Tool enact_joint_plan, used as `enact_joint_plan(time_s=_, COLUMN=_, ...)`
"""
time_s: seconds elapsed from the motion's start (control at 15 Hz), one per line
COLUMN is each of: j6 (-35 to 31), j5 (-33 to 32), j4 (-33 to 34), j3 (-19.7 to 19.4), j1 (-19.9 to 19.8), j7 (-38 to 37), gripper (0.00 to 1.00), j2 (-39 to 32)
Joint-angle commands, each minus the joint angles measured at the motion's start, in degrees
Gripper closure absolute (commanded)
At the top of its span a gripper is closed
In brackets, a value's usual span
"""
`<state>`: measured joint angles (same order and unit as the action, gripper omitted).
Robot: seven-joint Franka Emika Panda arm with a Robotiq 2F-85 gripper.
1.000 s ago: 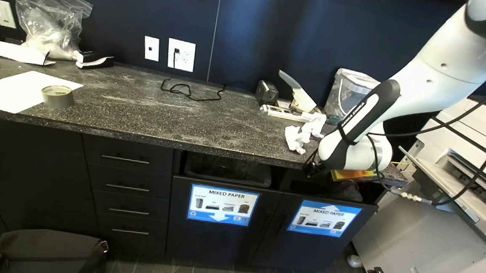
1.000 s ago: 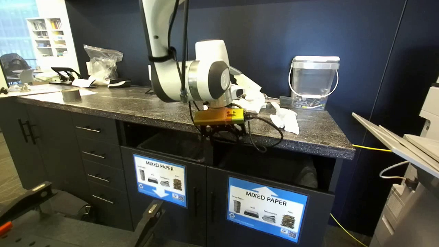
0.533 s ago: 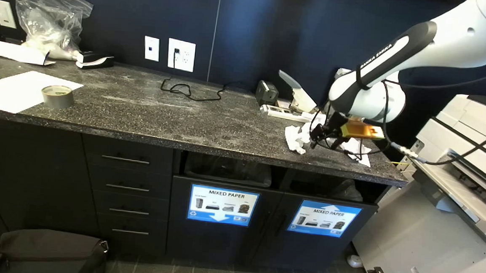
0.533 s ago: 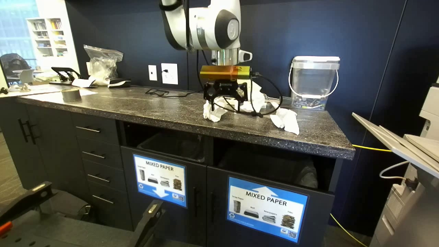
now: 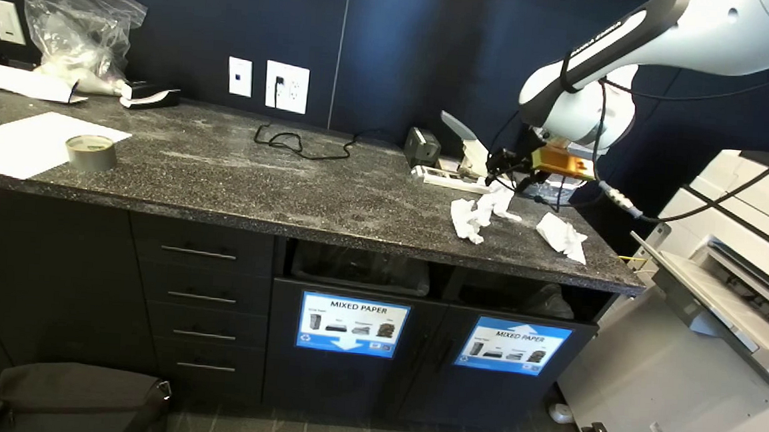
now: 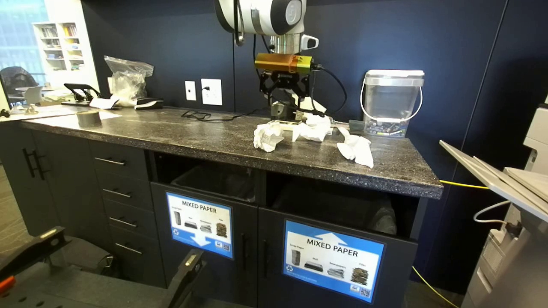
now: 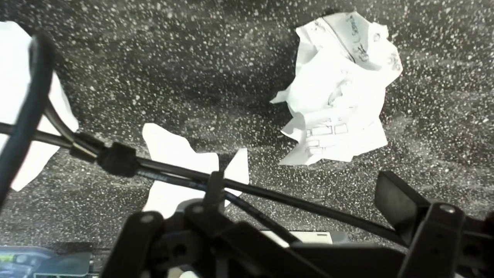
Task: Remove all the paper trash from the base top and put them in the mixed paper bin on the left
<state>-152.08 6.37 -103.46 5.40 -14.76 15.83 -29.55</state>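
You're in an office. Beneath your claw (image 7: 301, 187) runs a long, dark grey-black speckled stone countertop (image 5: 260, 182) over flat-fronted dark cabinets (image 5: 341, 384), where two blue-and-white rectangular signs (image 6: 199, 224) read MIXED PAPER. To the claw's right in both exterior views stands a bulky, pale grey copier (image 5: 689, 368). Well to the claw's left you have a squat grey tape roll (image 5: 92, 157) and a flat white paper sheet (image 5: 31, 146); farther that way, in an exterior view, a tall white bookcase (image 6: 62, 47) lined with books (image 6: 69, 30).
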Motion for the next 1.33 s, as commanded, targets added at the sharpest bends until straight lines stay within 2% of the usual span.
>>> enact_joint_plan(time_s=0.0, j6=1.3, j5=3.0, j4=6.6, j3=0.8, j1=1.1, j7=-0.3, gripper=0.0, j2=-4.5)
enact_joint_plan(time_s=0.47, j6=5.1, j5=-1.4, j4=12.8, j3=-1.9, j1=6.7, j7=-3.4, gripper=0.0, j2=-10.8)
enact_joint_plan(time_s=0.73, j6=8.8, j5=-5.7, j4=15.5, j3=-4.8, j1=10.1, j7=-5.7, gripper=0.0, j2=-13.2)
enact_joint_plan(time_s=1.27, j6=14.3, j5=-12.0, j4=20.5, j3=-8.3, j1=13.2, j7=-8.2, gripper=0.0, j2=-15.7)
